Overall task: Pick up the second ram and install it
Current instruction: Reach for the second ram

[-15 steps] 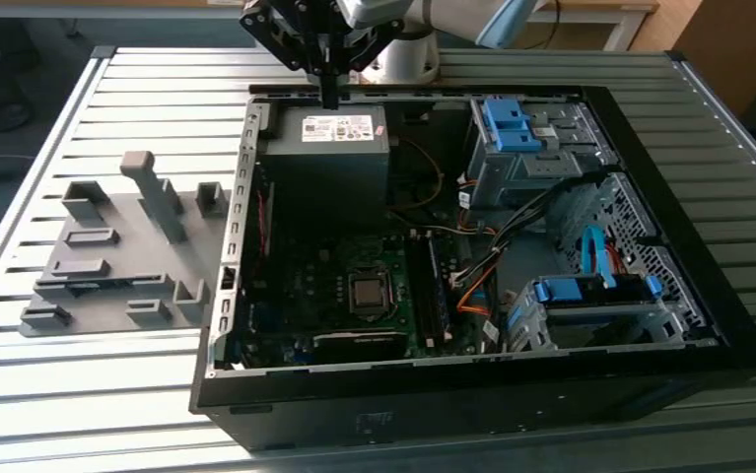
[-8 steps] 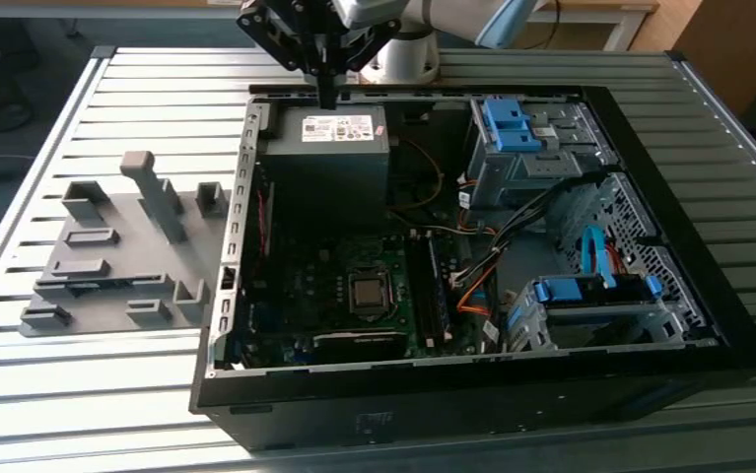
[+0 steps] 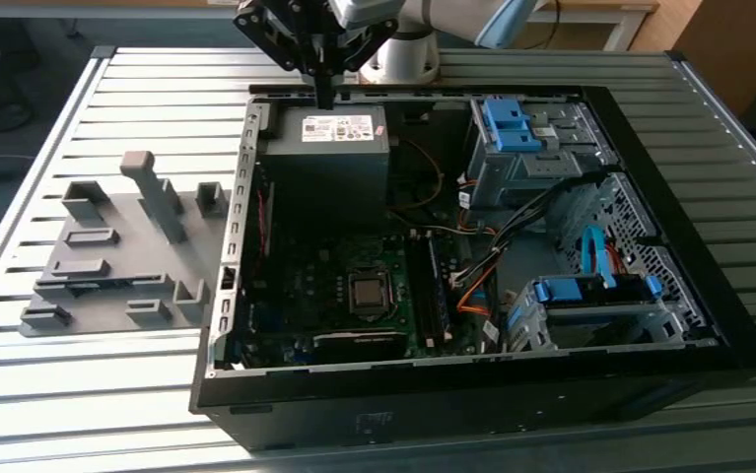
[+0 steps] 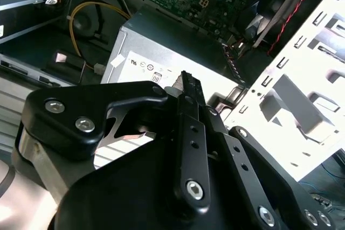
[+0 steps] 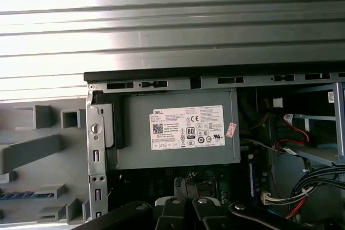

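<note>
Black angular hand [image 3: 323, 97], fingertips clenched together, hovers above the boxy grey metal power supply [image 3: 331, 163] inside the open black case [image 3: 735, 330].

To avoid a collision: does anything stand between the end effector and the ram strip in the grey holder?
Yes: the case's metal side wall runs between them. The end effector hangs over the power supply, the second ram lies in the grey holder outside. Above the wall, nothing visible blocks.
</note>
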Robot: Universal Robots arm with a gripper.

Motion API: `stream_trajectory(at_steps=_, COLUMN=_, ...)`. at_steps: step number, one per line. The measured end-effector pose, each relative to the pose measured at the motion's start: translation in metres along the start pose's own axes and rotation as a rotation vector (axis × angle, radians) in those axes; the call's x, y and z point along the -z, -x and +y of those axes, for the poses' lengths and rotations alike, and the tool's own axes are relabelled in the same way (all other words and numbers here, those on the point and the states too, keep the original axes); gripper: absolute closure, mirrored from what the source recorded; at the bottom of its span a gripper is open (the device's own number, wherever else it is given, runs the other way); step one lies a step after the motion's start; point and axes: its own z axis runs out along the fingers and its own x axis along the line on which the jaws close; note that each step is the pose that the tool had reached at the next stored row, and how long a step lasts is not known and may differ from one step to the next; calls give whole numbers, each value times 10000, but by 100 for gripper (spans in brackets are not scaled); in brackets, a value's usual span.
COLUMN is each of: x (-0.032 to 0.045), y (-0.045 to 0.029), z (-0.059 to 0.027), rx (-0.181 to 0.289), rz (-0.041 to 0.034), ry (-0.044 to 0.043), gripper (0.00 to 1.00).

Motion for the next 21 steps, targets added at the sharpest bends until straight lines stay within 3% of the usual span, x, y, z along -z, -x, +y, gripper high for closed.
stream_trajectory(at_steps=21, x=1, y=-46, z=-3, rx=0, rz=0, ry=0, gripper=89)
